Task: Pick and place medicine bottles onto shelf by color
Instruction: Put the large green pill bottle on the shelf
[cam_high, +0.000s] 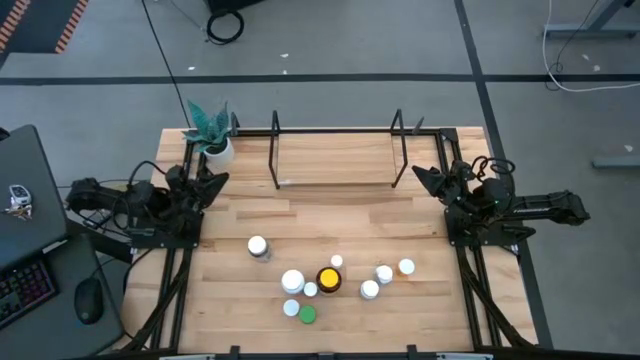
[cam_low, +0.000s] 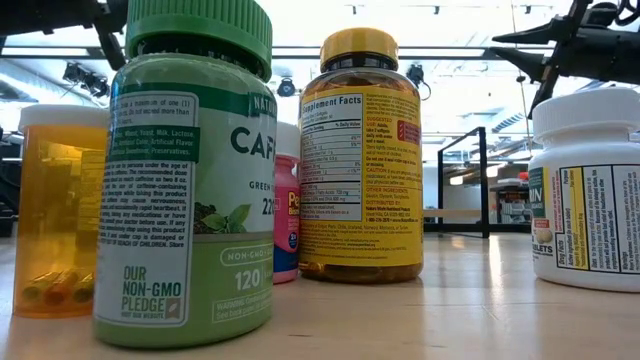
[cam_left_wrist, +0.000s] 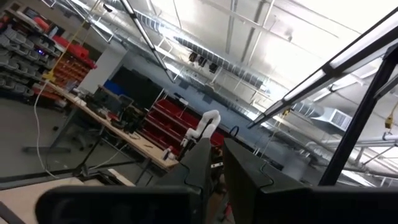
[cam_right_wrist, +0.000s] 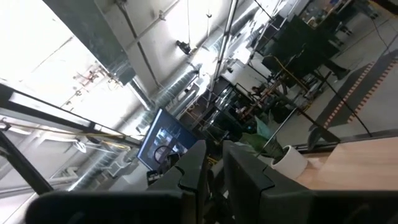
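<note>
The pale wooden surface (cam_high: 330, 225) carries about 10 medicine bottles (cam_high: 329, 279) clustered near its front edge, well apart from the empty black wire shelf (cam_high: 335, 150) at the back, beside a potted plant (cam_high: 212, 132). The left claw (cam_high: 214, 182) and right claw (cam_high: 424, 178) rest at opposite side edges, both slightly open, holding nothing. Beyond is what seems a workshop with red storage bins (cam_left_wrist: 165, 115).

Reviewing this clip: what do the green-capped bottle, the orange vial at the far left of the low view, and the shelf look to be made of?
Green-capped bottle: likely opaque plastic, its glossy green label catching highlights. Orange vial: translucent amber plastic, light passing through to contents at the bottom. Shelf: thin black rods, probably painted metal, over a pale base with visible wood grain.
</note>
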